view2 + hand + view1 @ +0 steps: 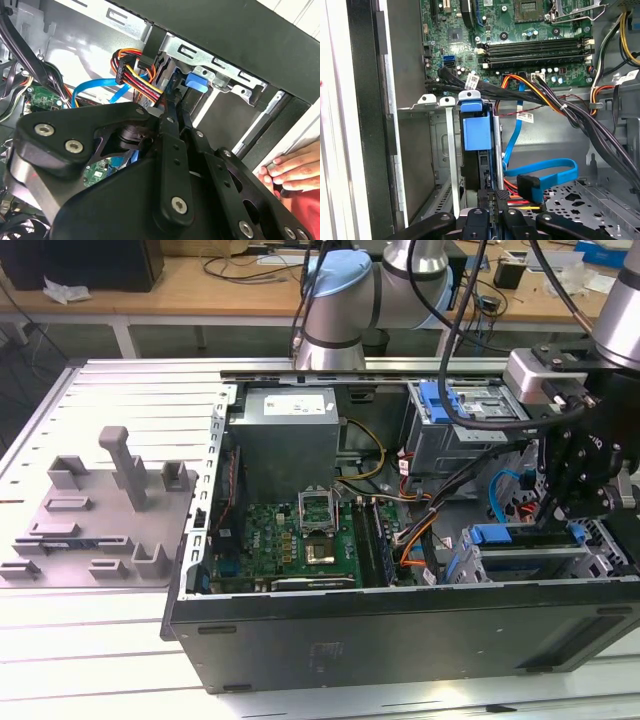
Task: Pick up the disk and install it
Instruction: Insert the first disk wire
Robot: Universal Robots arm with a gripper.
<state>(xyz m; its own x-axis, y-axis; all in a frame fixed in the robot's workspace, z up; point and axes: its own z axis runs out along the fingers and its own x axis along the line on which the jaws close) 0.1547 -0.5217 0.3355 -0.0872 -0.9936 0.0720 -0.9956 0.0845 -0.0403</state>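
Gripper low at right of exterior view, inside open computer case on tabletop — reaching into drive bay at case's lower right corner. Disk stands on edge in bay slot, centre of first wrist view, blue frame tab uppermost; jaws pinching its near edge, apparently to steer it down guide rails. Blue data cable loops beside slot, just clear. Person's hand rests on case edge, lower right of second wrist view — likely steadying it.

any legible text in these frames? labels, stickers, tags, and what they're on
None legible.
Power supply label: print too small to read.
White cable tags: blurred.
Motherboard markings: too small.
Case front badge: unreadable.
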